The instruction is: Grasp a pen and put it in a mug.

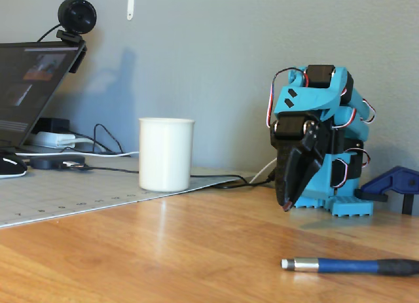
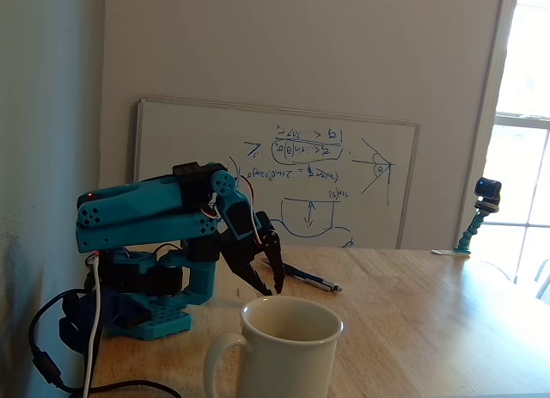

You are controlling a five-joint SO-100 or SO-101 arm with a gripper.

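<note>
A blue pen point(image 1: 350, 266) with a silver end and a black grip lies flat on the wooden table at the front right; in the other fixed view the pen point(image 2: 309, 280) lies just behind the gripper. A white mug point(image 1: 166, 154) stands upright and empty, left of the arm; it also shows in the foreground point(image 2: 284, 346). The blue arm is folded over its base. Its black gripper point(image 1: 287, 207) points down, tips just above the table, jaws together and empty. The gripper point(image 2: 272, 290) is between mug and pen, touching neither.
A laptop point(image 1: 33, 87) with a webcam point(image 1: 75, 18), a mouse point(image 1: 10, 165) and cables lie on a grey mat point(image 1: 65, 195) at the left. A blue clamp point(image 1: 393, 184) sits right of the base. A whiteboard point(image 2: 275, 174) leans on the wall; a camera point(image 2: 487, 192) stands on a stalk.
</note>
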